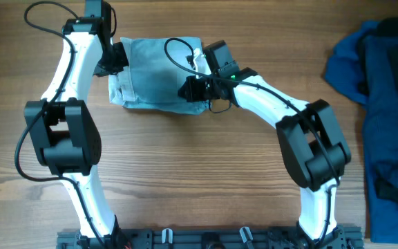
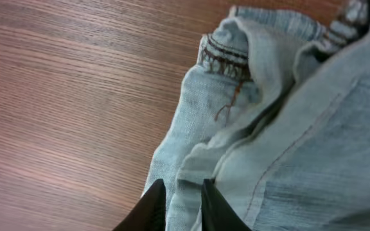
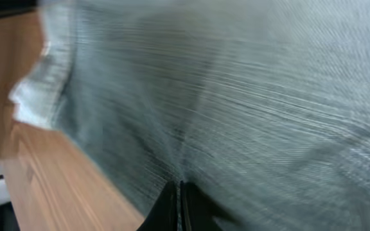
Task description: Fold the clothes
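No readable text, label, brand, number or sign anywhere: none on the folded jeans (image 1: pixel 154 76), none on the counter (image 1: pixel 206 173).

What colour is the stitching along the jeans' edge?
Brown stitching on the light blue jeans, clearest in the left wrist view.

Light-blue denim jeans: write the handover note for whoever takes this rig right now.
Left gripper: fingers opening at the left edge of the light-blue denim jeans.
Right gripper: fingers shut on the jeans' cloth at their near right corner.
The jeans lie as a compact, partly folded bundle at the far middle of the wooden table.
The dark-blue clothes pile lies unfolded at the table's right edge.
Left to do: finish this fold, then fold the pile.
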Controlling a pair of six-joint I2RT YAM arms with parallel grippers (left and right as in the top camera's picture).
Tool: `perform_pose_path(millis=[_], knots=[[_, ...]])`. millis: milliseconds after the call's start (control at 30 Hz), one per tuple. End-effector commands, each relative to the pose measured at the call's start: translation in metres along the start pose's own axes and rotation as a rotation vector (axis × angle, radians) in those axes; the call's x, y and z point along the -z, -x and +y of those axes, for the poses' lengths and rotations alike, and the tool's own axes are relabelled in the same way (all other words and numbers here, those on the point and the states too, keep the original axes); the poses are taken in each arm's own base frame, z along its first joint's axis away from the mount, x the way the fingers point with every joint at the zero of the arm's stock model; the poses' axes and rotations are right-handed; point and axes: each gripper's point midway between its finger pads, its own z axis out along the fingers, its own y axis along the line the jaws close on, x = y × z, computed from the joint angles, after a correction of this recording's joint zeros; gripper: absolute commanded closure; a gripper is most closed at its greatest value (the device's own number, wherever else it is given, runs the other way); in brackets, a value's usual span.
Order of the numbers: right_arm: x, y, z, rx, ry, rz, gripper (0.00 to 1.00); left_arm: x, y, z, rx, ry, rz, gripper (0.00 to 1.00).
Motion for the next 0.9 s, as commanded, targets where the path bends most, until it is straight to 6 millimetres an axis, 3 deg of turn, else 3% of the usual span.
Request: perform_pose_path(millis=[0,133,233,300,400,700,833,867], knots=[[-0.026,-0.026,-0.022,-0.139,-0.016,0.080,0.96,0.019,0.009,-0.013,0.072,-0.089,-0.036,0.80],[-0.052,-0.054,-0.035,-0.256,-0.045,0.151,0.96,0.024,0.018,-0.037,0.066,-0.227,-0.058,0.80],[-0.059,-0.061,-0.036,-0.256,-0.049,0.170,0.96,0.028,0.030,-0.049,0.061,-0.290,-0.103,0.76],[-0.059,-0.062,-0.036,-0.257,-0.050,0.170,0.96,0.029,0.038,-0.051,0.059,-0.301,-0.137,0.78],[-0.059,-0.062,-0.036,-0.257,-0.050,0.170,0.96,0.032,0.047,-0.054,0.058,-0.313,-0.174,0.96],[-0.059,-0.062,-0.037,-0.257,-0.050,0.170,0.96,0.032,0.054,-0.055,0.058,-0.320,-0.198,0.96],[-0.059,-0.062,-0.037,-0.257,-0.050,0.170,0.96,0.015,0.054,-0.056,0.059,-0.314,-0.183,0.96],[-0.059,-0.062,-0.037,-0.256,-0.050,0.171,0.95,0.010,0.060,-0.048,0.071,-0.281,-0.206,0.96]])
